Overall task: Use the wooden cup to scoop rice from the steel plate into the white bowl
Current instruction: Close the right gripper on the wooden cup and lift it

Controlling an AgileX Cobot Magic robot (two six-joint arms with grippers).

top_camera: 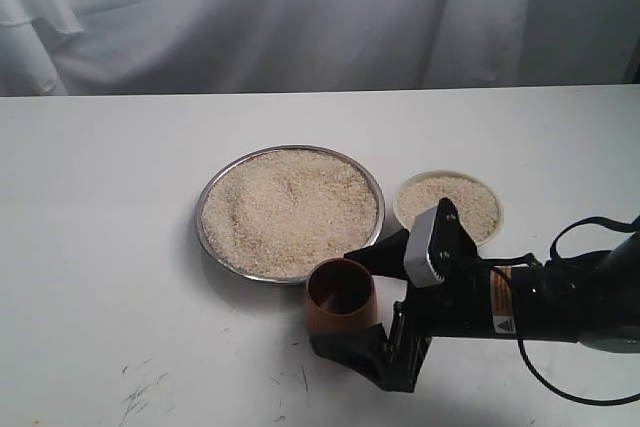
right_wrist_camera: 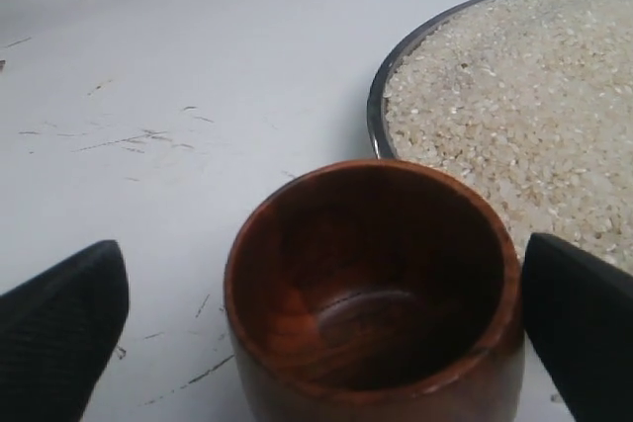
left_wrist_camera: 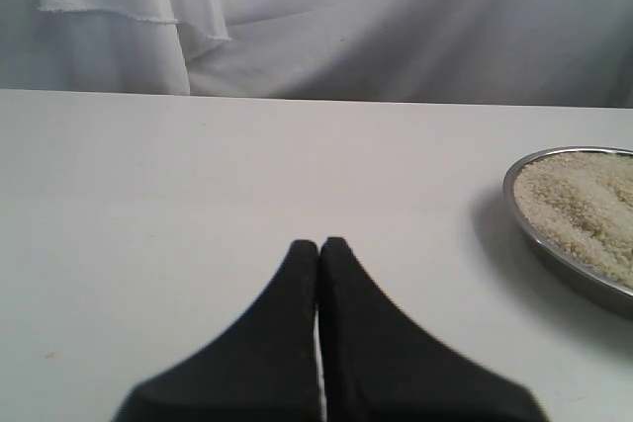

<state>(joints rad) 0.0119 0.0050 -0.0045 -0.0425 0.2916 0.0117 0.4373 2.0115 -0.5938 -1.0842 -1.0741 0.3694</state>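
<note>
The wooden cup [top_camera: 340, 293] stands upright and empty on the table, just in front of the steel plate [top_camera: 204, 234]. My right gripper [top_camera: 333, 301] is open, one finger on each side of the cup [right_wrist_camera: 371, 274]. In the right wrist view one finger [right_wrist_camera: 69, 323] stands well off the cup and the other [right_wrist_camera: 584, 313] is close by its rim. Rice [top_camera: 290, 207] fills the plate. The white bowl [top_camera: 497, 219] sits to the right of the plate and also holds rice. My left gripper [left_wrist_camera: 318, 244] is shut on nothing above bare table, left of the plate [left_wrist_camera: 516, 212].
A white cloth [top_camera: 300, 17] hangs behind the table's far edge. Dark scratches [top_camera: 140, 392] mark the white tabletop near the front left. The right arm's black body and cable [top_camera: 560, 297] lie in front of the bowl.
</note>
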